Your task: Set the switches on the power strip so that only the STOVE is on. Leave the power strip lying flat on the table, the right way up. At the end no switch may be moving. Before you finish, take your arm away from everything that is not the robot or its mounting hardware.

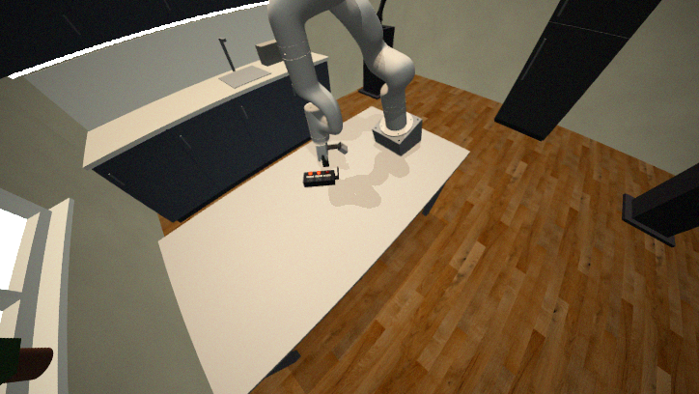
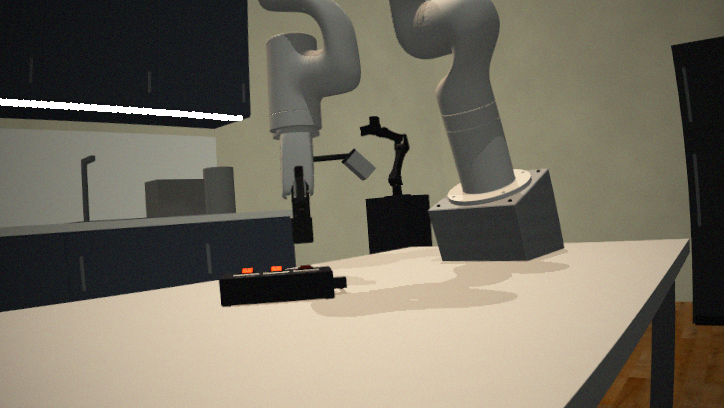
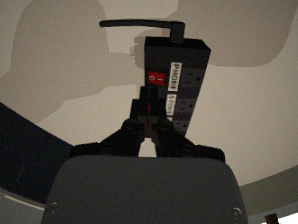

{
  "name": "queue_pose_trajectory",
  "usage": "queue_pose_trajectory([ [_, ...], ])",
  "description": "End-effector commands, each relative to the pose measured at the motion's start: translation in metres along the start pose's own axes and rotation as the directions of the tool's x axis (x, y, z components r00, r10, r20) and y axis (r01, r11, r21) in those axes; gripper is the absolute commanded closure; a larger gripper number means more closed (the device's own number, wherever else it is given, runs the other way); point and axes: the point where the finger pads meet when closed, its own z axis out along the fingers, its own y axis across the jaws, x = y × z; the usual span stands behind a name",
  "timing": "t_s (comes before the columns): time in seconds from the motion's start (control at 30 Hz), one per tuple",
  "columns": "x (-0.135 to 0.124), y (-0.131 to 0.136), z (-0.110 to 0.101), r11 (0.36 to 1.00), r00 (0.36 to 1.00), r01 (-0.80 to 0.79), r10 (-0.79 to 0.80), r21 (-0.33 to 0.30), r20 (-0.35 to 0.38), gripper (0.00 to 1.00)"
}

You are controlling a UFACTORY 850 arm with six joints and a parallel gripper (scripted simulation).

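A black power strip lies flat on the white table, right way up. In the exterior view, two switches glow orange and the third switch, nearest the cable end, is dark. The wrist view shows one unlit red switch; my fingers hide the others. My gripper is shut and empty. It points down and hangs a short way above the strip, over the dark switch's end, not touching it.
The arm's grey base stands on the table to the right of the strip. A dark kitchen counter runs close behind the table's far edge. A black stand is behind the table.
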Motion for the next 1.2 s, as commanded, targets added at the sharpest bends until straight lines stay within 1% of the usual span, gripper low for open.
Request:
queue_pose_trajectory([
  [0.0, -0.001, 0.0, 0.0, 1.0, 1.0, 0.0, 0.0, -0.001, 0.001, 1.0],
  [0.33, -0.001, 0.0, 0.0, 1.0, 1.0, 0.0, 0.0, -0.001, 0.001, 1.0],
  [0.53, -0.005, 0.002, -0.001, 1.0, 1.0, 0.0, 0.0, -0.007, -0.001, 1.0],
  [0.67, -0.018, 0.006, -0.002, 1.0, 1.0, -0.001, 0.001, -0.02, -0.005, 1.0],
  [0.8, -0.037, 0.008, -0.004, 1.0, 1.0, -0.001, 0.001, -0.028, -0.01, 1.0],
  [1.0, -0.069, 0.004, -0.009, 1.0, 1.0, 0.0, 0.0, -0.018, -0.008, 1.0],
  [1.07, -0.069, 0.004, -0.009, 1.0, 1.0, 0.0, 0.0, -0.018, -0.008, 1.0],
  [1.17, -0.081, 0.001, -0.011, 1.0, 1.0, 0.0, 0.0, -0.009, -0.003, 1.0],
])
